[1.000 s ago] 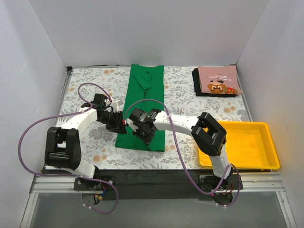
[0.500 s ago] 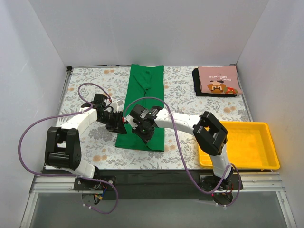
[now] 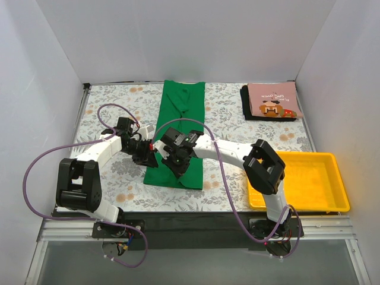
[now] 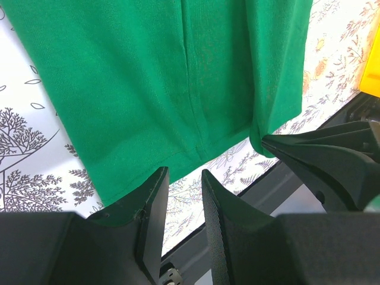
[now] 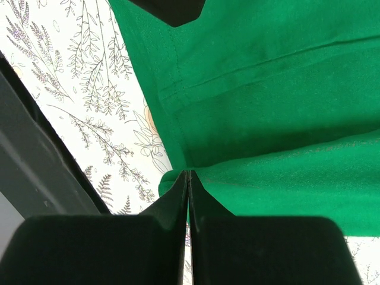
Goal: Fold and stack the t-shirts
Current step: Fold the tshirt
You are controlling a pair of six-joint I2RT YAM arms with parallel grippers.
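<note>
The green t-shirt [image 3: 185, 113] lies as a long strip down the middle of the table, and its near hem [image 4: 178, 119] fills the left wrist view. My right gripper [image 3: 176, 161] is shut on a fold of that cloth at the hem end [image 5: 188, 173]; its black tip [image 4: 267, 141] also shows pinching the green corner. My left gripper [image 3: 149, 155] sits at the shirt's left edge near the hem. It is open, and only the table shows between its fingers [image 4: 184, 173]. The pink t-shirt [image 3: 272, 101] lies folded on the black t-shirt [image 3: 246, 105] at the back right.
A yellow tray [image 3: 323, 160] stands at the front right beside the right arm's base. The floral table cover [image 3: 113, 107] ends at a dark front edge [image 4: 279, 184] just past the hem. White walls close in the left, back and right.
My right gripper has shut on the green shirt's edge and shifted a little left and away from the front edge. The left arm has stayed put.
</note>
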